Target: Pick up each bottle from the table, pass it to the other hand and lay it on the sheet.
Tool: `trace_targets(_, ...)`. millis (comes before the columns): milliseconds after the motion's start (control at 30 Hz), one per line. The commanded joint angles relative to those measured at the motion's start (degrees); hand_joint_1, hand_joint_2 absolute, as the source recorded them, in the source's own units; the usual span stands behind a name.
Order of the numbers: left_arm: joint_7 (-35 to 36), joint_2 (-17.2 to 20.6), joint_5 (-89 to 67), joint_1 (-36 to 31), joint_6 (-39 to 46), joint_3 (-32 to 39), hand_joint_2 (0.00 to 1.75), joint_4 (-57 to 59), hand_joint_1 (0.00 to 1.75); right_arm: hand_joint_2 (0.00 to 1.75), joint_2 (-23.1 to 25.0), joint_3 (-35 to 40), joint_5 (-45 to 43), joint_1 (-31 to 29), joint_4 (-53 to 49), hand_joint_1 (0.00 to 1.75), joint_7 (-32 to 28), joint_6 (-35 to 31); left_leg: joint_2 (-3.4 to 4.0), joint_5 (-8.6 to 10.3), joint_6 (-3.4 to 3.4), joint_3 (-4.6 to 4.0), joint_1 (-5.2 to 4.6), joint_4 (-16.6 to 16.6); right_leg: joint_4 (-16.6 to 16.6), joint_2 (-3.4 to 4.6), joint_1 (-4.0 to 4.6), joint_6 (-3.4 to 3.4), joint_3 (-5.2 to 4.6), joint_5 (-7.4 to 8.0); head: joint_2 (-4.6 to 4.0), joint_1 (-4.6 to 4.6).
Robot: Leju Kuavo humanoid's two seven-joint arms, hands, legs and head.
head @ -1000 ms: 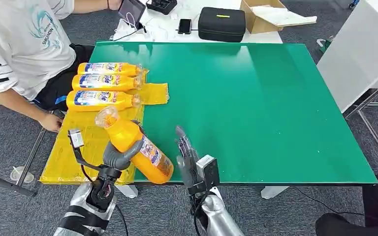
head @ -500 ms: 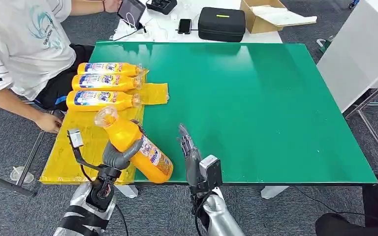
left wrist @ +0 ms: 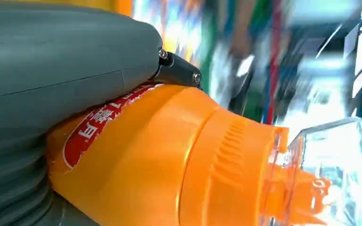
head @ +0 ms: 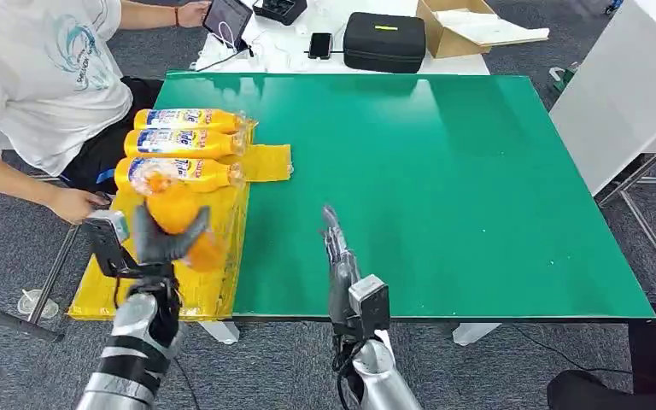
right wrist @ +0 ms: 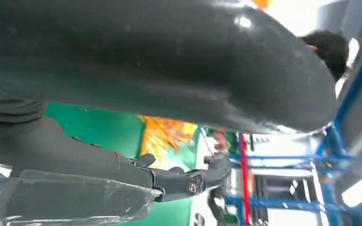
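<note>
My left hand (head: 169, 237) grips an orange bottle (head: 171, 209) with a clear cap, held over the near part of the yellow sheet (head: 266, 162); it is blurred by motion. The left wrist view shows the bottle's orange shoulder (left wrist: 169, 155) against my grey thumb (left wrist: 52, 61). Three more orange bottles (head: 184, 143) lie side by side on the sheet's far end. My right hand (head: 337, 256) hovers over the green table (head: 444, 188) near its front edge, fingers stretched out and holding nothing. In the right wrist view one of its dark fingers (right wrist: 179, 181) has clear plastic on it.
A person in a white shirt (head: 43, 77) sits left of the sheet, one hand (head: 73, 203) close to its edge. A black case (head: 384, 41), a cardboard box (head: 461, 26) and a phone (head: 320, 44) lie beyond the table. A white cabinet (head: 632, 85) stands right.
My left arm has swung left with the bottle, from the table's front edge to over the yellow sheet. My right hand has risen a little over the table.
</note>
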Motion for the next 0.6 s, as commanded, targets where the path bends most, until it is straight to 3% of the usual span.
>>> trace_targets(33,-0.11,4.55,-19.89,-7.62,22.12,0.3,1.75,4.5,1.75,0.0,-2.13,4.4,-0.55,0.19,-7.14,0.0,0.15,-5.16,0.0,-0.05,0.05,0.08,0.04,0.02,-0.01,-0.04,0.06,-0.06,0.14,-0.05,0.0,0.02)
trace_targets(67,-0.11,4.55,-19.89,-7.62,22.12,0.3,1.75,4.5,1.75,0.0,-2.13,4.4,-0.55,0.19,-7.14,0.0,0.15,-5.16,0.1,-0.12,0.06,0.28,0.04,0.01,-0.03,0.04,0.07,-0.09,0.31,-0.1,0.0,-0.02)
trace_targets(100,7.09,10.6,-27.09,-9.98,29.32,-6.37,1.75,10.86,1.75,1.75,-2.54,5.26,-0.93,-0.46,-5.97,0.0,0.15,-4.31,0.19,-0.15,0.07,0.33,0.02,0.0,-0.02,0.1,0.05,-0.09,0.33,-0.11,0.0,0.0)
trace_targets(133,5.86,7.3,-55.89,-10.57,29.87,1.81,1.75,14.18,1.75,1.75,-2.65,6.31,-1.76,-1.35,-4.94,0.0,0.15,-5.3,0.23,-0.19,0.07,0.45,0.03,-0.02,-0.05,0.15,0.06,-0.1,0.43,-0.12,0.0,0.0)
trace_targets(167,3.28,6.18,-63.99,-10.96,29.87,6.41,1.75,15.75,1.75,1.75,-2.73,6.76,-2.01,-1.58,-4.6,0.0,0.15,-5.65,0.16,-0.12,0.04,0.51,0.02,-0.1,-0.08,0.08,0.05,-0.12,0.48,-0.1,0.0,0.0)
trace_targets(267,0.26,3.96,-69.31,-10.89,29.87,12.98,1.75,17.72,1.75,1.75,-2.83,7.25,-2.59,-1.55,-4.19,0.0,0.15,-6.2,0.26,-0.08,0.02,0.32,0.02,-0.06,-0.06,0.25,0.04,-0.08,0.26,-0.01,0.02,0.02)
trace_targets(600,2.1,5.07,-73.86,-11.4,29.87,13.85,1.75,20.07,1.75,1.75,-2.84,7.59,-3.27,-1.65,-2.74,0.0,0.15,-5.86,0.15,-0.08,0.01,0.27,0.03,-0.05,-0.05,0.08,0.05,-0.08,0.23,-0.06,0.0,-0.02)
